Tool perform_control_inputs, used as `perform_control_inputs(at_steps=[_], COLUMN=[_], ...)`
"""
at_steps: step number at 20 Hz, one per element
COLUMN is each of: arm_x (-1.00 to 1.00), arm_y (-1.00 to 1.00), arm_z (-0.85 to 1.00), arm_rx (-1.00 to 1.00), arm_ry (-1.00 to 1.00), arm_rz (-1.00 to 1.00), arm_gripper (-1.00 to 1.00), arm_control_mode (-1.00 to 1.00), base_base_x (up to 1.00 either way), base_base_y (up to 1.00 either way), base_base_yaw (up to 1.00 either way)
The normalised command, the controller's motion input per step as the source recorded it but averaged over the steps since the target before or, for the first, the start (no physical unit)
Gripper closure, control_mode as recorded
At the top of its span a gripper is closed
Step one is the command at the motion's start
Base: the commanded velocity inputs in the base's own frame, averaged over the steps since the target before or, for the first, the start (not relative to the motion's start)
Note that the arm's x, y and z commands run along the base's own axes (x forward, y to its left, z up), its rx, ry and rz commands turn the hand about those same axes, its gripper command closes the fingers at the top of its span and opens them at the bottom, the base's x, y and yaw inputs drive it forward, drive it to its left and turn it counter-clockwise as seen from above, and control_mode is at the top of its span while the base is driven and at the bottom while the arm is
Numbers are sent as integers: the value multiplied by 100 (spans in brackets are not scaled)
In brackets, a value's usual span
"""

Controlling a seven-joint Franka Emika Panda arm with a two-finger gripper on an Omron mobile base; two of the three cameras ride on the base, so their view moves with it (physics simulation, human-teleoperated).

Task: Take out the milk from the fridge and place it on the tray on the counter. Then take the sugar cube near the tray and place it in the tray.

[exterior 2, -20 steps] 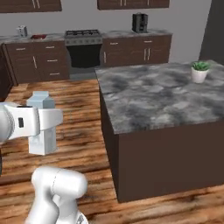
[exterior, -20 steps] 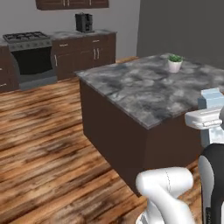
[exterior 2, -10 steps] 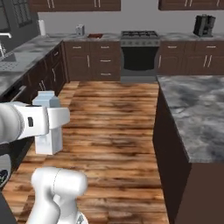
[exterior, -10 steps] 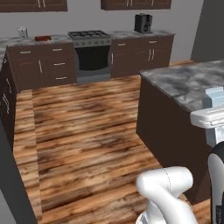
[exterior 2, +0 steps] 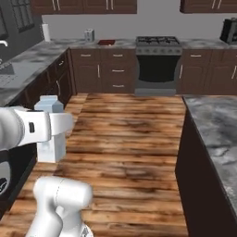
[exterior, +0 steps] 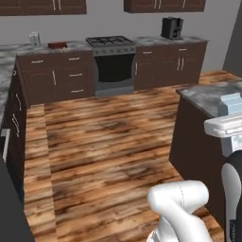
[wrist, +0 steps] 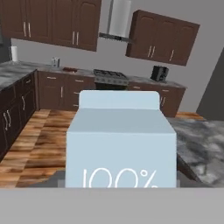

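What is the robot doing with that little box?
The robot is carrying the milk across the kitchen. Its gripper is shut on the carton, and the hand view has the milk right up close with "100%" printed on it. The tray sits far away on the back counter to the left of the stove. So the milk is out of the fridge but not on the tray yet.
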Motion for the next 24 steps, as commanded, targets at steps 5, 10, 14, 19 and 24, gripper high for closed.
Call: perform_control_inputs(at_steps=[5,10,14,19,24], arm_x=[0,0,0,0,0], arm_y=[0,0,0,0,0], arm_z=[0,0,0,0,0], arm_rx=[0,0,0,0,0], arm_ry=[0,0,0,0,0], arm_rz=[0,0,0,0,0], arm_gripper=[100,100,100,100,100], arm_control_mode=[100,100,100,100,100], base_base_x=[100,100,100,100,100], base_base_y=[2,5,6,8,17], base_base_yaw=[8,10,9,10,8])
